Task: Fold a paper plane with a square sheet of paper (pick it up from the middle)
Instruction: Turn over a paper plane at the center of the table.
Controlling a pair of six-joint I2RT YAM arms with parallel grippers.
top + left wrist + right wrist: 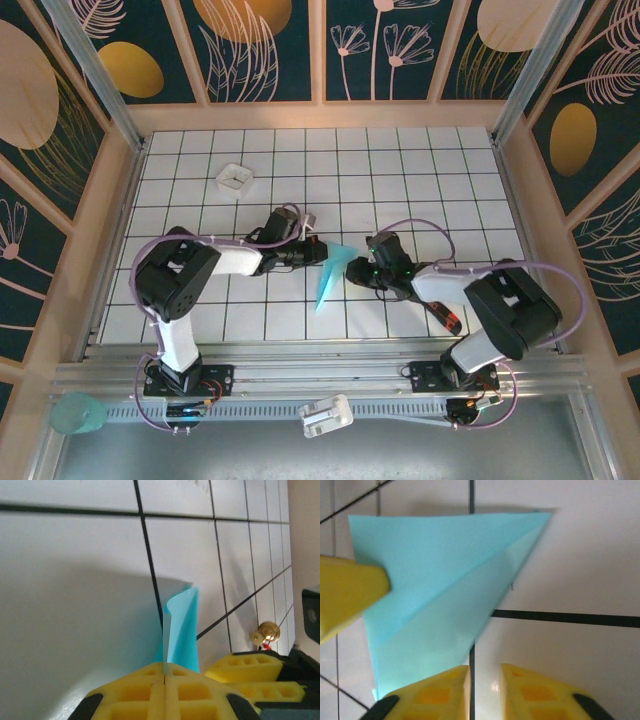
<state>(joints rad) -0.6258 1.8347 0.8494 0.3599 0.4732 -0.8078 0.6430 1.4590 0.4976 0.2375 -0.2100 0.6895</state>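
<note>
Left gripper [164, 672] clamps the plane [181, 630] on edge, likely steadying its crease; right gripper [485, 680] sits slightly parted just beside.

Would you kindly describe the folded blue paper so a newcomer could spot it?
Start at the white gridded table, then look at its near middle, between the left arm and the right arm. There the paper plane stands out: slim, pointed and turquoise, unlike the small white tray farther back.
</note>
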